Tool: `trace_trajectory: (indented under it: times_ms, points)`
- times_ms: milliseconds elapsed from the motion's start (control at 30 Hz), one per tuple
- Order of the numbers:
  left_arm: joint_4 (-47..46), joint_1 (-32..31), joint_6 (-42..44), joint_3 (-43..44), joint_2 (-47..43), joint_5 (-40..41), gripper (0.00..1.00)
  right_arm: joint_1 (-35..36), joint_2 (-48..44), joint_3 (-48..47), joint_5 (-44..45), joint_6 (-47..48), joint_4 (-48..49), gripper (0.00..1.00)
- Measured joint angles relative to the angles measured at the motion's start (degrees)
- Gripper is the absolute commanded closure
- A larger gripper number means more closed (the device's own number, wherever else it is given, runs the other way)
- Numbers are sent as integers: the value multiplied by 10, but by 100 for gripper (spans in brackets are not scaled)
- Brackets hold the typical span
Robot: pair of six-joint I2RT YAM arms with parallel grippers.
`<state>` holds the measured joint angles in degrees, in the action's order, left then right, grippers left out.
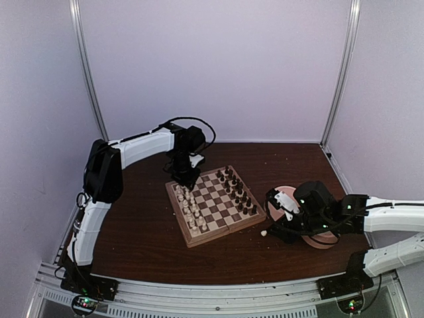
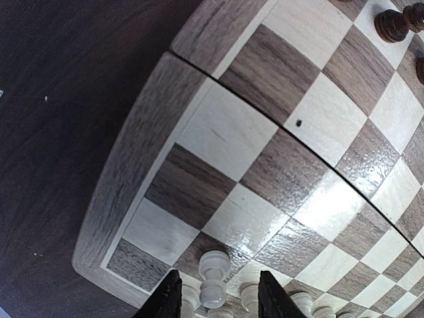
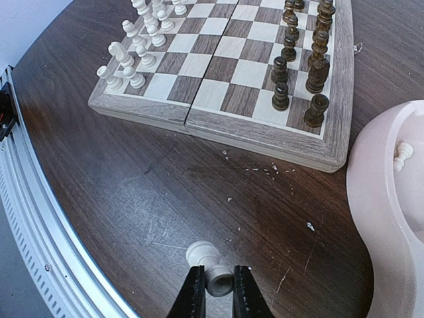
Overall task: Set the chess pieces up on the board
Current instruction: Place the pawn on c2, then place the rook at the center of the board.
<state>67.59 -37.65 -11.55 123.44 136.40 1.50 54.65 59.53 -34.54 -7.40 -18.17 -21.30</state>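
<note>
The board (image 1: 225, 213) lies mid-table, with cream-white chess pieces (image 1: 190, 204) along its left side and dark pieces (image 1: 238, 189) along its right. My left gripper (image 1: 184, 177) hovers over the board's far-left corner. In the left wrist view, the left gripper (image 2: 218, 301) is open, and a white piece (image 2: 213, 283) stands on the board (image 2: 225, 132) between the fingers with a gap on each side. My right gripper (image 3: 216, 285) is shut on a white piece (image 3: 213, 264) held sideways just above the table, near the board's (image 3: 265, 142) front-right corner. The right gripper (image 1: 265, 230) shows that piece at its tip.
A pink double bowl (image 3: 387, 212) sits right of the board with one white piece (image 3: 401, 154) in it; my right arm partly covers the bowl (image 1: 286, 196) from above. Small crumbs (image 3: 265, 170) dot the dark table. A metal rail (image 3: 40, 218) runs along the near edge.
</note>
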Motion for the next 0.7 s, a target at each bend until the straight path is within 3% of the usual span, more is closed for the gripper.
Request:
trace_trajectory:
  times_ms: [267,400,500,700]
  points:
    - [2,0,6,28,-7,10,59,0,4,-9,1,0,-3,100]
    - [1,0,8,35,-54,14,59,14,24,-31,20,3,-13,100]
    - [-12,-3,10,15,-118,21,59,41,57,-55,44,12,-22,99]
    - [-66,-23,9,-121,-323,48,55,102,169,-113,107,33,-42,98]
